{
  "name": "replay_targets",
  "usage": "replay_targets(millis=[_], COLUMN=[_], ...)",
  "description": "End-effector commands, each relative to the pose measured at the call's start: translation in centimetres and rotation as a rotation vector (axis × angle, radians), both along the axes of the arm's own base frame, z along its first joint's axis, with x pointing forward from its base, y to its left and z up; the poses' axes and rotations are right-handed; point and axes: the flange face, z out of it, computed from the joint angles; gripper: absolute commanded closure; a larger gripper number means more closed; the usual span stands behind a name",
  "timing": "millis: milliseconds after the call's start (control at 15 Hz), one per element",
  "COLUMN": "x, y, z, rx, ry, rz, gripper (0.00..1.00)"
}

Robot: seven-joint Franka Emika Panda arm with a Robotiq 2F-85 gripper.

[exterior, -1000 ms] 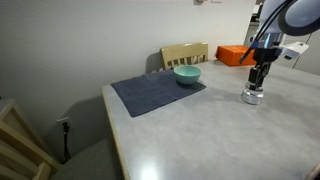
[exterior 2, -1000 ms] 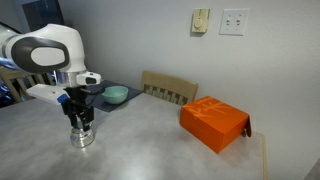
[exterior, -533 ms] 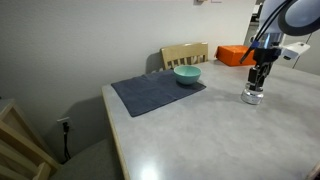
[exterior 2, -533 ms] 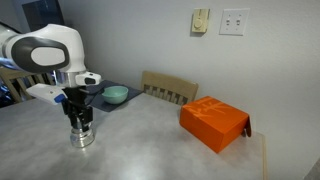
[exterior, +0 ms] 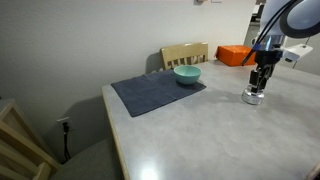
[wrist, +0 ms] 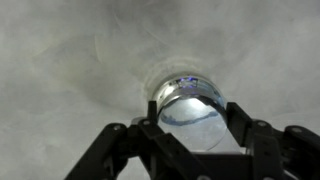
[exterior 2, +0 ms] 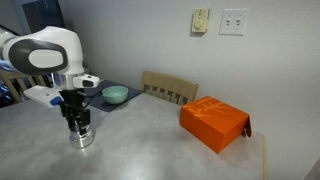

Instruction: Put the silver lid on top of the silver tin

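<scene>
From my wrist view the gripper (wrist: 192, 118) points straight down at the table (wrist: 60, 60). Its two fingers (wrist: 150, 125) stand either side of a shiny round silver face, which I take for the lid (wrist: 190, 103). The fingers sit right at its edges, but I can't tell whether they clamp it or have let go. I also can't separate lid from tin here: I see one bright disc ringed by a soft shadow on the grey top.

In both exterior views the gripper (exterior: 258, 86) (exterior 2: 78, 126) hangs upright just over the tin (exterior: 253, 98) (exterior 2: 81, 138), a short silver round standing on the table. The fingertips reach its top. At this size I can't make out the lid as a separate piece there.

Further out, a teal bowl (exterior: 187, 74) (exterior 2: 116, 95) rests on the far edge of a dark mat (exterior: 157, 92), well apart from the tin. An orange box (exterior 2: 213, 122) (exterior: 233, 54) lies on the table near the wall. A wooden chair (exterior: 185, 54) (exterior 2: 170, 88) is pushed up to the table's far side, behind the bowl.
</scene>
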Motion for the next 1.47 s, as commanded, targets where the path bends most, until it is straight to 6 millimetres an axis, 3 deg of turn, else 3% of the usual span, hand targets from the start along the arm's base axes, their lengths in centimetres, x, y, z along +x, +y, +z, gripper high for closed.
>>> replay_targets(millis=[0,867,1000,1200,1400], x=[-0.6,-0.3,-0.5,-1.2,-1.7], y=[-0.4,-1.0,-0.8,-0.5,-0.4], z=[-0.4,-2.9,-3.0,-3.6,-4.1], rx=[-0.011,-0.034,-0.046,-0.084,-0.112], ry=[0.0,0.031,0.03,0.032,0.038], rz=[-0.009,-0.014,-0.013,-0.016,-0.015], gripper=[0.56,0.56,0.08,0.0,0.0])
